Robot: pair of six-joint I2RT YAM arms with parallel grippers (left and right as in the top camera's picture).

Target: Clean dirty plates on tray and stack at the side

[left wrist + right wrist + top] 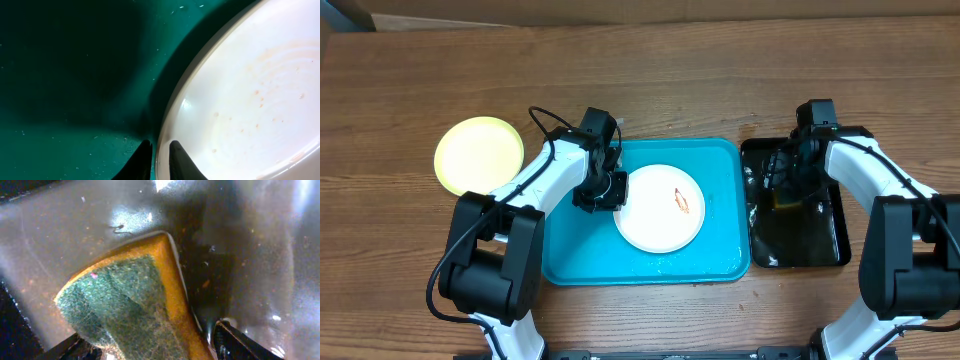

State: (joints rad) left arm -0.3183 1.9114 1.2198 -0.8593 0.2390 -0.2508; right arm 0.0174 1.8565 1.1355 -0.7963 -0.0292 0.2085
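Even overhead light; deep shadow darkens the tray (60, 50) only in the left wrist view, seemingly slightly blurred.

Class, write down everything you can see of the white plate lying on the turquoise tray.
The white plate is round, shallow and glossy, perhaps plastic or glazed ceramic. An orange-red smear marks it right of centre, and the close view shows faint orange specks. It appears to lie flat on the turquoise tray, near its middle. The left pincer grips its left rim, a finger on either side of the edge. Nothing else touches it.
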